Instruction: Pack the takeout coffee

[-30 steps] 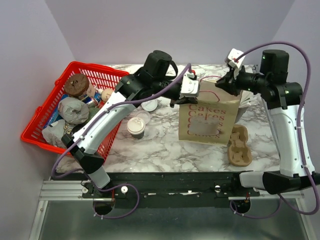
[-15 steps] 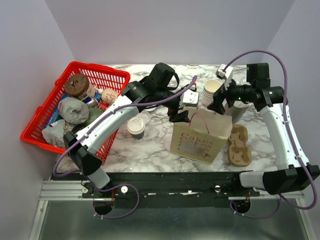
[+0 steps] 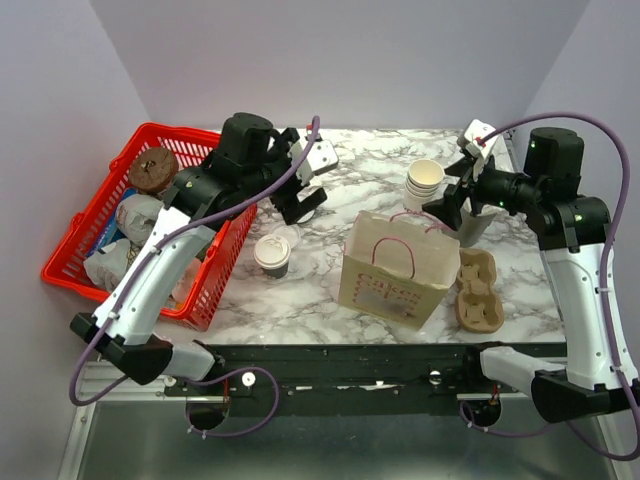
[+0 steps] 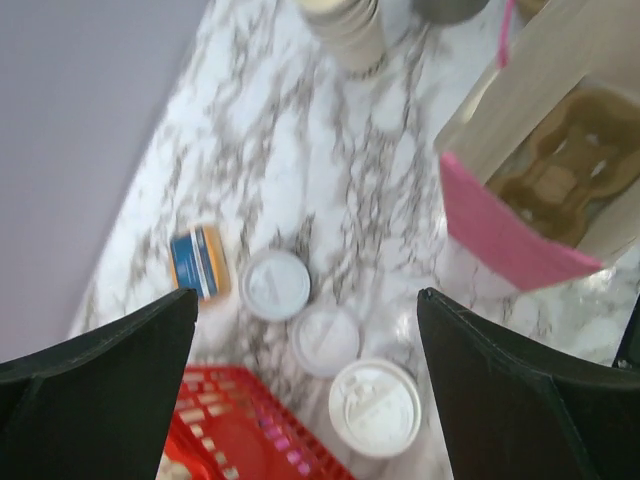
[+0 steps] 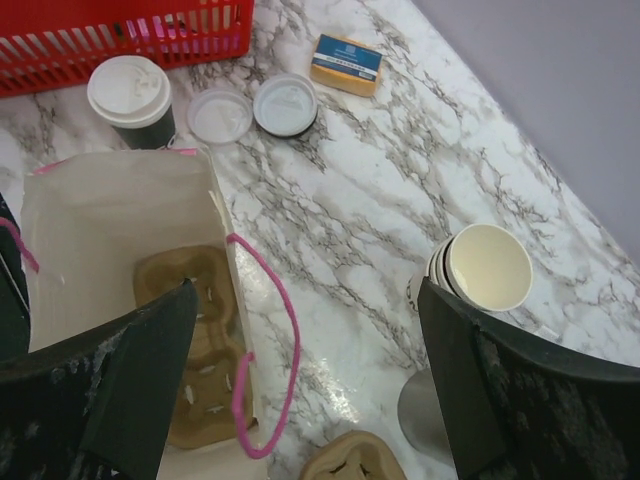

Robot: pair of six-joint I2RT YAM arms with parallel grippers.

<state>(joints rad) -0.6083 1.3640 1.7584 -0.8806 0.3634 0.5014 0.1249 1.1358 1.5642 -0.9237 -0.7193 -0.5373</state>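
Both my grippers stand wide open and hold nothing. The left gripper (image 4: 305, 297) hangs over the back of the marble table (image 3: 350, 150) near the red basket (image 3: 205, 150), and the right gripper (image 5: 305, 290) hangs over the paper bag (image 3: 395, 270).

The top camera doesn't show the bottom of the bag. My right wrist camera looks into it, and there a cardboard cup carrier (image 5: 185, 330) lies on the bottom. A second carrier (image 3: 478, 290) lies on the table just beside the bag.

The coffee cup (image 3: 272, 255), with its white lid on, stands upright on the table between basket and bag, outside both. Two loose lids (image 4: 275, 285) and a small blue and orange packet (image 4: 200, 262) show clearly from my wrists; from above my left gripper covers most of them.

The basket holds several wrapped things. A stack of empty cups (image 3: 424, 183) stands behind the bag.
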